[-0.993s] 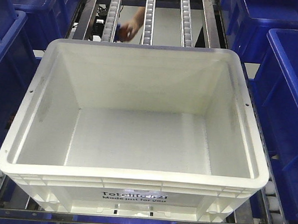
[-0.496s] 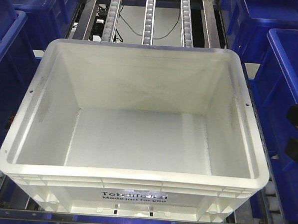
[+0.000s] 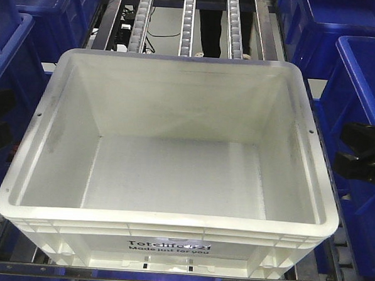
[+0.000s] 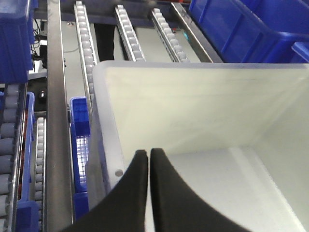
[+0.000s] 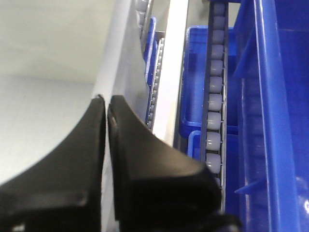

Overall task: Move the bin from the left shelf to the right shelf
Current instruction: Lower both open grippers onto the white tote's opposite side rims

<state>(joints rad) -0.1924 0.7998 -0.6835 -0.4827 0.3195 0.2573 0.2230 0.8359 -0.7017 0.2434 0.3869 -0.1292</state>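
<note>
My 2 claws are both pinched together: the left claw [image 4: 148, 153] is beside the left rim of the white bin [image 3: 177, 102], the right claw [image 5: 106, 100] beside its right rim. The bin sits on roller rails [image 3: 188, 21], with blue crates [image 3: 367, 80] crowding both sides.

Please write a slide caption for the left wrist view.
Shut left end effector poised by the rim of the empty white bin, roller rails beyond.

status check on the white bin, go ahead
Left gripper shut, empty, by bin left rim. Right gripper shut, empty, by right rim. The bin sits on rollers, ungripped. Blue crates close on both sides.
</note>
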